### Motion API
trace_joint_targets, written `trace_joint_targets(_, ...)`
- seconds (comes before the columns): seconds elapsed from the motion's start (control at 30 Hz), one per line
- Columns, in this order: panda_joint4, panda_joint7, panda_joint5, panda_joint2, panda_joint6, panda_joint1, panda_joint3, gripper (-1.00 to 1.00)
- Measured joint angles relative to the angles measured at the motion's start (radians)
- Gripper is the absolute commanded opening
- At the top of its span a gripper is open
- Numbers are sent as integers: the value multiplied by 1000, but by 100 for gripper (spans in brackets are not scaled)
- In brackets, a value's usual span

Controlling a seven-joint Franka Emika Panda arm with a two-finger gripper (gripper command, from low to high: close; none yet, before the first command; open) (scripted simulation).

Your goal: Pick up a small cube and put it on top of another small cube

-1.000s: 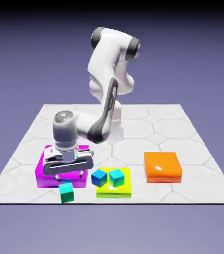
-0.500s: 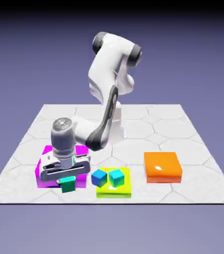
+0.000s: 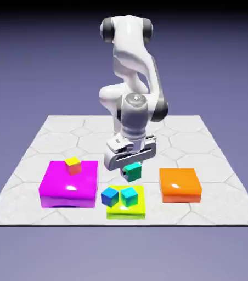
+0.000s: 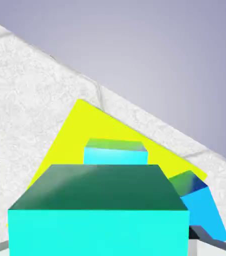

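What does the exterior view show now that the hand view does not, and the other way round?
Only the exterior view: the purple block, the orange block, the small orange-yellow cube on the purple one, and most of the arm.

Only the hand view: the held green cube from close up, its near face bright cyan.

Both: that green cube, the turquoise cube, the blue cube, the yellow block and the pale table.
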Motion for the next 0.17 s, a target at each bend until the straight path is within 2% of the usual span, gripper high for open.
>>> trace_joint_targets(0.07,-24,-18,26,65,87,-10,9,-100)
trace_joint_targets(0.1,-26,-19,27,70,93,-11,10,100)
trace_joint_targets(0.17,-26,-18,25,70,93,-11,10,100)
